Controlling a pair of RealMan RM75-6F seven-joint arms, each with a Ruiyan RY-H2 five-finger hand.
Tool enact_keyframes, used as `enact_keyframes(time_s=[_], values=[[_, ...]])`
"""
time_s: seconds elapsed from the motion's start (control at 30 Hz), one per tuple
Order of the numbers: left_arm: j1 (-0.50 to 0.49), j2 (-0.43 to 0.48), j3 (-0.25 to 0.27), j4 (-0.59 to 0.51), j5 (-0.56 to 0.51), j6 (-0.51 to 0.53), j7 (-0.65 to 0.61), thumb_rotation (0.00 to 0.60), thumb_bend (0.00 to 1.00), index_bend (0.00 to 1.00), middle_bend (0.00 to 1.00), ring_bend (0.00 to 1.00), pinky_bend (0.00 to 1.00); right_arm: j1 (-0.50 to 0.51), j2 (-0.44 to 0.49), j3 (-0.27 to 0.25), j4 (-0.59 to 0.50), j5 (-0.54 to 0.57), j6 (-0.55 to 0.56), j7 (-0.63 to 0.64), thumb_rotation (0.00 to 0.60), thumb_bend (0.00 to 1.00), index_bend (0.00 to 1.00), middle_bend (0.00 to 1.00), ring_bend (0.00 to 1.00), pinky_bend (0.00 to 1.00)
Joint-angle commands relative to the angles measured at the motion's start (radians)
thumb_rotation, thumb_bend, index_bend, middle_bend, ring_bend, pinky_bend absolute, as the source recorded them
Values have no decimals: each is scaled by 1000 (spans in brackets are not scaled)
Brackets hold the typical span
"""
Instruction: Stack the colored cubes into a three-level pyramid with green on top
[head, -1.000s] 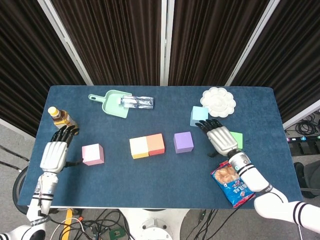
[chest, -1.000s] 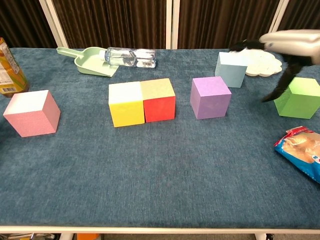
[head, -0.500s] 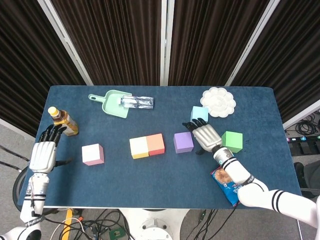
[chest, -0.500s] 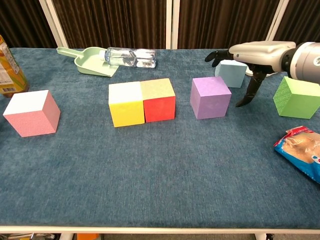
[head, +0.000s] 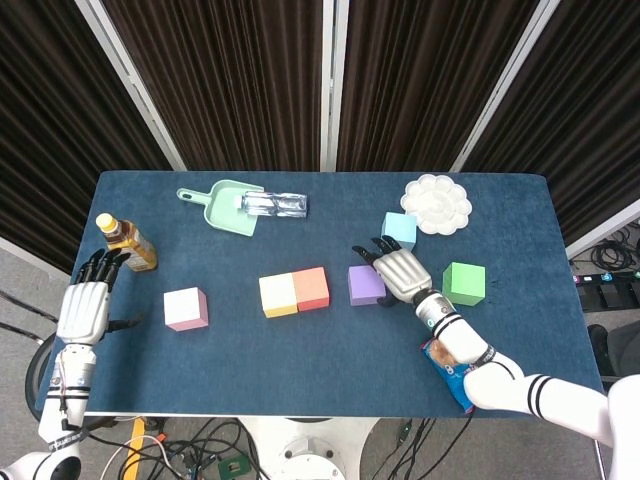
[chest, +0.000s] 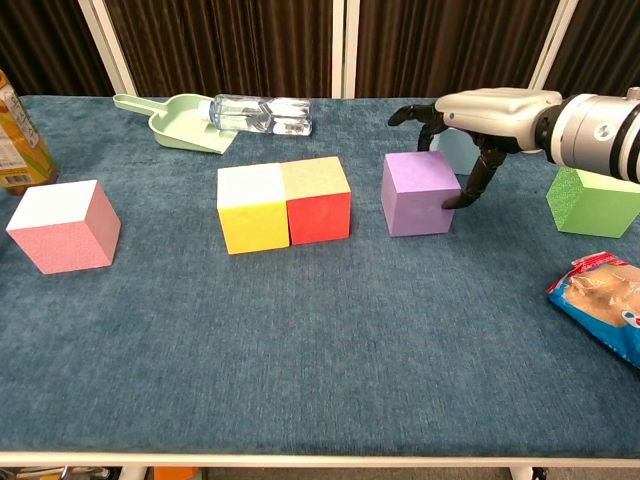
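Observation:
The purple cube (head: 364, 285) (chest: 420, 193) stands on the blue table, right of the yellow cube (head: 277, 296) (chest: 253, 208) and red cube (head: 312, 288) (chest: 318, 200), which touch side by side. My right hand (head: 398, 272) (chest: 482, 112) hovers over the purple cube's right side, fingers spread above its far edge and the thumb against its right face. The green cube (head: 464, 283) (chest: 593, 200) sits further right. Behind the hand, the light blue cube (head: 399, 229) (chest: 455, 150) is partly hidden. A pink cube (head: 186, 308) (chest: 65, 225) lies far left. My left hand (head: 85, 305) hovers open over the table's left edge.
A snack bag (head: 455, 365) (chest: 605, 300) lies near the front right. At the back are a white palette plate (head: 437, 203), a green dustpan (head: 228, 207) (chest: 180, 120) and a clear bottle (head: 273, 204) (chest: 258, 113). A tea bottle (head: 127, 240) stands at the left.
My right hand has moved left, from beside the green cube to the purple cube. My left hand drew back left, away from the pink cube. No cube has moved.

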Motion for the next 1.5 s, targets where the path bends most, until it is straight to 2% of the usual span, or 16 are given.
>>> enact_keyframes(time_s=[0.03,0.3,0.53,0.93,1.5], values=[[2,-2,-1,5,-1,-3,-2,600,0,135,78,17,136,6,-5,1,5,-12,6,14,600,217,0,459,11,0],[6,-3,-6,17,2,-10,-17,600,0,135,78,17,136,51,-36,-1,67,-75,-11,54,600,239,0,476,13,0],[7,1,-9,15,7,-15,-25,600,0,135,78,17,136,70,-66,-2,108,-73,-33,89,600,242,0,478,13,0],[4,2,-12,24,8,-43,-55,600,0,135,78,17,137,64,-76,4,99,-55,-26,153,600,285,0,498,35,0],[10,1,-9,36,13,-50,-69,600,0,135,78,17,136,90,-99,-4,124,-36,-45,130,600,305,0,498,35,0]])
